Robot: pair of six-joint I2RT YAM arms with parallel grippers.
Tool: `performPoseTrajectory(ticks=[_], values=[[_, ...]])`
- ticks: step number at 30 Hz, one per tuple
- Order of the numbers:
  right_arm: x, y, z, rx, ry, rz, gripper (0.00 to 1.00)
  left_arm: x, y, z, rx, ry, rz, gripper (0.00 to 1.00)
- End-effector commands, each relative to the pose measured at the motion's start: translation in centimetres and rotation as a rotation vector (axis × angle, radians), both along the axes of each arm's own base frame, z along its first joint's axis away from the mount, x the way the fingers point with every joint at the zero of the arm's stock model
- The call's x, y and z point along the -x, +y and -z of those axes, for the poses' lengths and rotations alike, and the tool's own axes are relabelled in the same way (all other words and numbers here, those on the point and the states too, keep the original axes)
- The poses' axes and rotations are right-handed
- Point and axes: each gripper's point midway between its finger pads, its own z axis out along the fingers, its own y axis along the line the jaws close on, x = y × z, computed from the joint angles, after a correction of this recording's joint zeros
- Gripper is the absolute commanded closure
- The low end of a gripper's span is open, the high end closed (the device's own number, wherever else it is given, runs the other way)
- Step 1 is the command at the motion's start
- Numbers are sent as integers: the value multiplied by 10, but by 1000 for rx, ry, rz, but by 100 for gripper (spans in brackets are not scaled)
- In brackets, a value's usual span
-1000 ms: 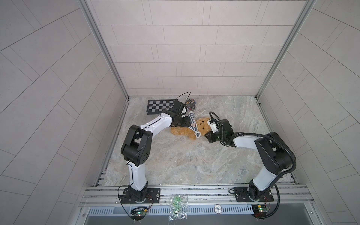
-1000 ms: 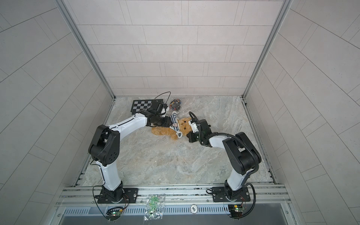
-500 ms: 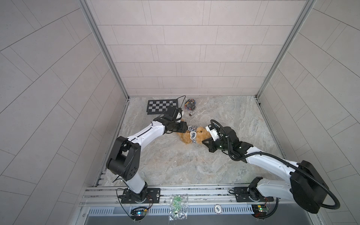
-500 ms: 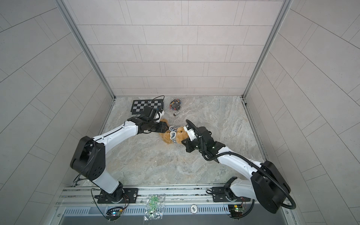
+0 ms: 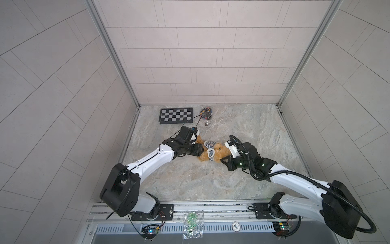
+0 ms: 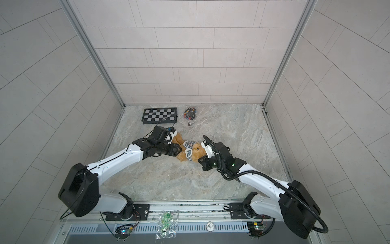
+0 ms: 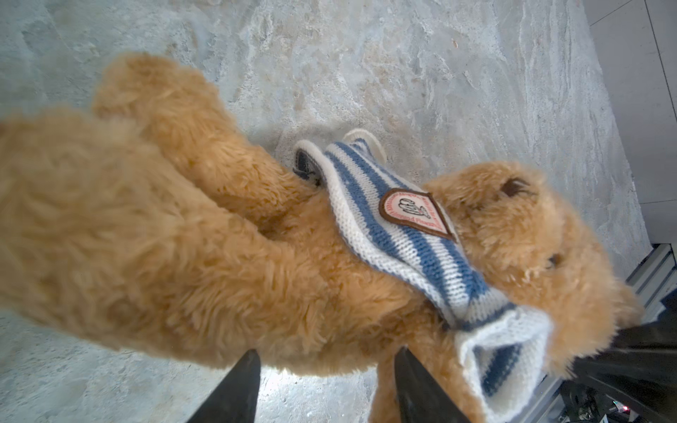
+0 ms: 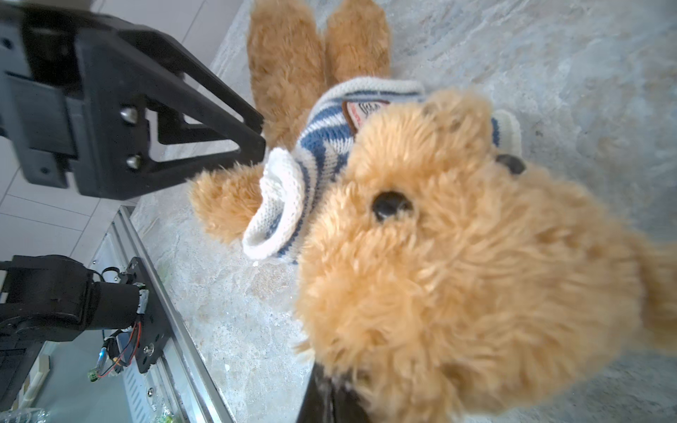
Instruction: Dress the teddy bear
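Observation:
The golden-brown teddy bear (image 5: pixel 220 153) (image 6: pixel 198 155) lies on its back mid-table, head toward the right arm. A blue-and-white striped shirt (image 5: pixel 209 146) (image 7: pixel 399 234) (image 8: pixel 293 190) is bunched around its chest and neck, with the near sleeve empty and the arm (image 8: pixel 223 201) outside it. My left gripper (image 5: pixel 200 149) (image 6: pixel 180 151) (image 7: pixel 327 360) stands open at the bear's flank, and bare table shows between its fingers. My right gripper (image 5: pixel 222 162) (image 6: pixel 200 164) (image 8: pixel 329 390) is shut on fur at the bear's head (image 8: pixel 458 274). The left gripper (image 8: pixel 263 135) also shows in the right wrist view, just short of the bare arm.
A checkerboard card (image 5: pixel 176 115) lies at the back left. Beside it are a bag of small coloured parts (image 5: pixel 206 112) and a small metal piece (image 5: pixel 206 124). The metal rail (image 5: pixel 211 208) runs along the front edge, with a clear bag of green bits (image 5: pixel 193 221) on it.
The bear has been drawn a little toward the front of the table, with both grippers following. The left gripper's jaws have widened slightly. The right gripper stays shut.

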Motion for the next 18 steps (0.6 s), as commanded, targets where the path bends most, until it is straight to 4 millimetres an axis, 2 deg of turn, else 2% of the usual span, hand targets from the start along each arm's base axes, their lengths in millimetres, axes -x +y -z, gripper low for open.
performPoseTrajectory(ticks=[1,2,5,15,18], values=[[-4,-9,10,27,26,60,100,-5,-9,1,18,-12,5,38],[-5,-11,11,34,20,69,99,-6,-12,2,21,-12,8,39],[-7,-19,14,74,3,95,88,-11,-18,6,29,-4,11,39],[-9,-44,17,201,-40,133,41,-13,-21,17,25,19,16,42],[-16,-46,13,198,-47,158,34,-14,-21,17,22,17,15,42]])
